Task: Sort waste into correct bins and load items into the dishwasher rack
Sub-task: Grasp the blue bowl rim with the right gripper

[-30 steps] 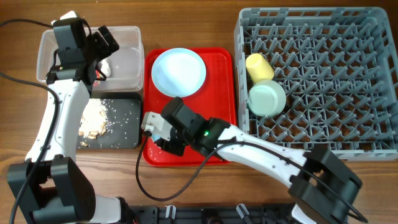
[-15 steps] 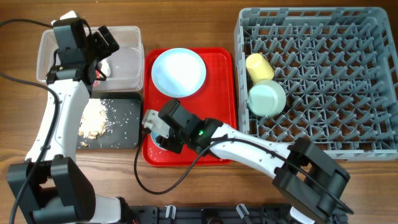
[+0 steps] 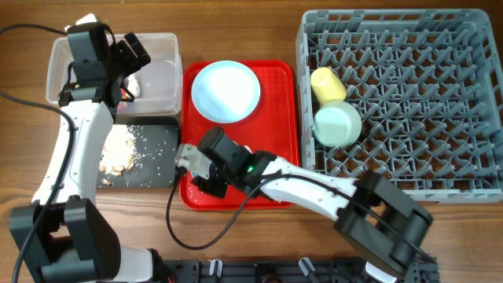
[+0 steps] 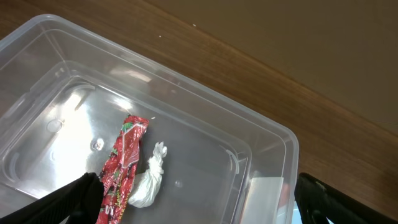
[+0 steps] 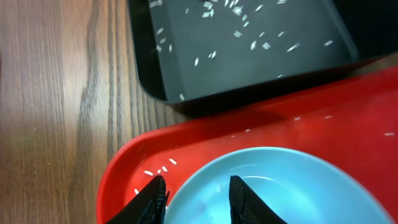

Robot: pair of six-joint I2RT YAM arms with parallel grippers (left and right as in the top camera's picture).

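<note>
In the right wrist view, my right gripper (image 5: 198,196) is open and straddles the near rim of a pale blue bowl (image 5: 273,186): one finger outside, one inside. From overhead, that gripper (image 3: 201,182) covers the bowl at the red tray's front left corner. My left gripper (image 4: 199,208) hangs open over the clear tub (image 4: 186,81), nothing between its fingers. A crumpled red wrapper (image 4: 124,162) and a white scrap (image 4: 149,183) lie in the tub. Beige leftovers (image 3: 118,149) sit in the black tray (image 3: 153,153). The grey rack (image 3: 424,102) holds a yellow cup (image 3: 326,82) and a mint bowl (image 3: 338,123).
A pale blue plate (image 3: 225,90) lies at the back of the flat red tray (image 3: 275,141). Rice-like crumbs dot the black tray (image 5: 249,50) and the red tray (image 5: 348,118). The left arm stretches along the table's left side over the bins.
My right gripper has shifted slightly left and toward the front over the red tray, and its jaws have narrowed a little. The left arm has not moved.
</note>
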